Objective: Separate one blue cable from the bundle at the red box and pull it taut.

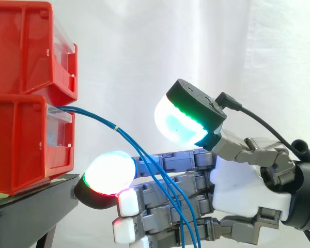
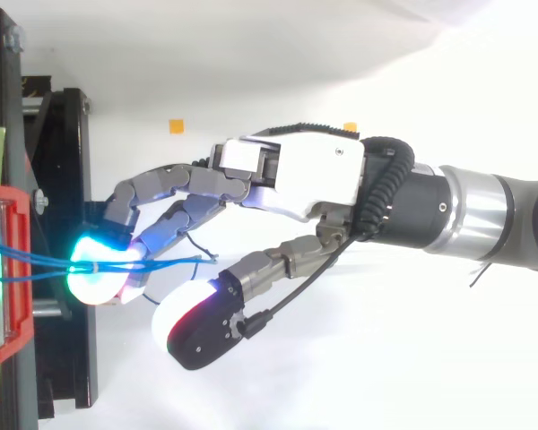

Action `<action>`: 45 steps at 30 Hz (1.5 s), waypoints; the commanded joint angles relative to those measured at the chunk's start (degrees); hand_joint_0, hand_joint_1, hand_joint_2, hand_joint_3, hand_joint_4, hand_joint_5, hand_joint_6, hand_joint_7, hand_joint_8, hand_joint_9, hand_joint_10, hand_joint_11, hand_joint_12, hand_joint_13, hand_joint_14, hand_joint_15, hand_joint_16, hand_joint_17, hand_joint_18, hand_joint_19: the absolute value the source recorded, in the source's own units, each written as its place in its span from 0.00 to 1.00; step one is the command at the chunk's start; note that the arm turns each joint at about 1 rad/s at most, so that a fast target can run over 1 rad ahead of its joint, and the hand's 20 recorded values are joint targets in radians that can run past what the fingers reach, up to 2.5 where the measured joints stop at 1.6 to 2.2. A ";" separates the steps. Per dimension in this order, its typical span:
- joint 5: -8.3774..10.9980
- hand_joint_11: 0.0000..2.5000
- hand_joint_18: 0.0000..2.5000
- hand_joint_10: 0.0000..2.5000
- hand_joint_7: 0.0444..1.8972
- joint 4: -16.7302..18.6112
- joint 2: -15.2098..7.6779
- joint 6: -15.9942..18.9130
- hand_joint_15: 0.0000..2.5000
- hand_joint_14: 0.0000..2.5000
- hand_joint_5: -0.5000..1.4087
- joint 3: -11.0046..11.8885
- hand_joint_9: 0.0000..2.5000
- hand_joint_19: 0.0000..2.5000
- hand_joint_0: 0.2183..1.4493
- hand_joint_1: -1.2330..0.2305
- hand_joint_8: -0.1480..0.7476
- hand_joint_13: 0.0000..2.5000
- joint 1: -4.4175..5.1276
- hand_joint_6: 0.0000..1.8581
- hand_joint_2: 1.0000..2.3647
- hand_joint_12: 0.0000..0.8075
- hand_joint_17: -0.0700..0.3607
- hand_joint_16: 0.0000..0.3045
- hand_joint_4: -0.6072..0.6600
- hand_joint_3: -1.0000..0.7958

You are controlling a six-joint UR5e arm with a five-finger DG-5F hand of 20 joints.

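Several thin blue cables (image 1: 93, 116) come out of the front of the lower red bin (image 1: 20, 144) as one bundle, held by a small band, then fan apart and hang down past the bottom edge. My hand (image 1: 243, 191) reaches in from the right with straight fingers pointing at the bin. The cables drop across the camera side of the fingers (image 1: 170, 181). From above, the cables (image 2: 36, 260) run from the red bin (image 2: 0, 269) over a glowing fingertip (image 2: 99, 269), in the gap between fingers and thumb (image 2: 197, 327). The thumb is raised apart; the hand (image 2: 314, 170) is open and no single cable is pinched.
A second red bin (image 1: 20, 46) sits stacked on the lower one, both on a black stand (image 1: 31, 206). A white curtain hangs behind. Two small orange marks (image 2: 176, 125) lie on the white floor below the arm.
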 commanded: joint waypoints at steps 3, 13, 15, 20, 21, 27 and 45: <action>-0.24 0.27 0.25 0.01 0.51 -0.17 0.00 1.58 0.18 0.01 0.18 0.19 0.30 0.19 0.31 0.38 0.50 0.32 -0.02 0.27 0.00 0.44 0.37 0.13 0.68 0.32; -0.15 0.27 0.25 0.01 0.51 -0.26 0.00 2.28 0.18 0.01 0.18 0.46 0.30 0.19 0.32 0.38 0.50 0.32 -0.02 0.27 0.01 0.44 0.36 0.13 0.68 0.33; -0.15 0.27 0.25 0.01 0.52 -0.26 -0.09 2.28 0.18 0.01 0.18 0.46 0.30 0.19 0.32 0.38 0.49 0.32 -0.19 0.27 0.01 0.44 0.36 0.13 0.68 0.33; -0.24 0.27 0.25 0.01 0.52 -0.26 0.00 2.28 0.19 0.01 0.18 0.54 0.30 0.19 0.32 0.38 0.49 0.32 -0.54 0.27 0.01 0.43 0.36 0.13 0.68 0.34; -0.24 0.27 0.25 0.01 0.52 -0.26 -0.09 2.37 0.18 0.01 0.18 0.46 0.30 0.19 0.33 0.38 0.50 0.32 -0.63 0.27 0.01 0.44 0.36 0.13 0.68 0.34; -0.68 0.27 0.25 0.01 0.52 -0.53 0.00 2.37 0.19 0.01 0.18 0.54 0.30 0.19 0.33 0.38 0.49 0.32 -0.72 0.27 0.01 0.44 0.36 0.13 0.68 0.35; -1.91 0.27 0.26 0.01 0.59 -1.23 0.00 2.46 0.19 0.01 0.19 1.42 0.30 0.20 0.35 0.38 0.49 0.33 -0.63 0.27 0.01 0.44 0.37 0.13 0.65 0.38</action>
